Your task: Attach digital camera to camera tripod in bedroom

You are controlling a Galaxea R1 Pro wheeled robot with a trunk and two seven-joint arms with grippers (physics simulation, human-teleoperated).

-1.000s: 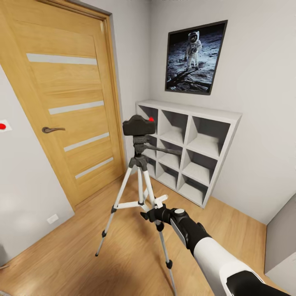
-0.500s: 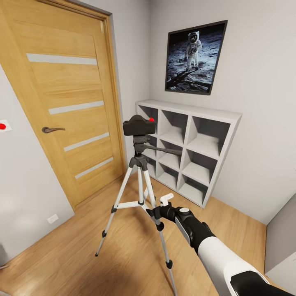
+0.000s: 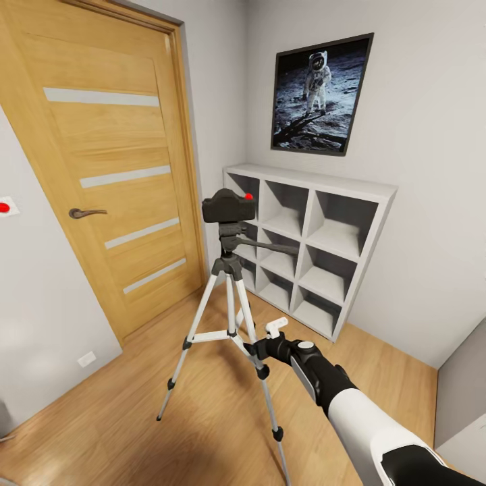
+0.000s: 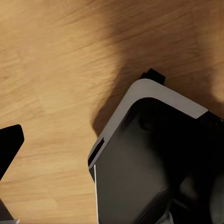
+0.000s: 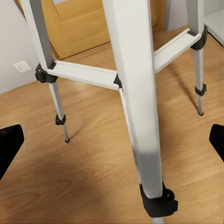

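Observation:
The black digital camera [image 3: 228, 206], with a red dot on top, sits on the head of the camera tripod [image 3: 230, 266] in the middle of the bedroom floor. The pan handle sticks out to the right. My right gripper [image 3: 262, 340] is low down beside the tripod's nearest leg, open, with nothing in it. In the right wrist view that silver leg [image 5: 135, 93] stands between the wide-apart tips of the right gripper [image 5: 112, 142], untouched. In the left wrist view my left gripper's one visible fingertip [image 4: 10, 143] hangs over the wood floor beside my own dark base [image 4: 154, 163].
An oak door [image 3: 101, 169] with frosted strips is shut at the left. White cube shelves [image 3: 317, 250] stand against the back wall under an astronaut poster [image 3: 320, 94]. Grey furniture [image 3: 466, 398] juts in at the right edge. Wood floor [image 3: 101, 418] spreads left of the tripod.
My right gripper has drifted a little to the right, away from the tripod's near leg. The camera and the tripod have not moved.

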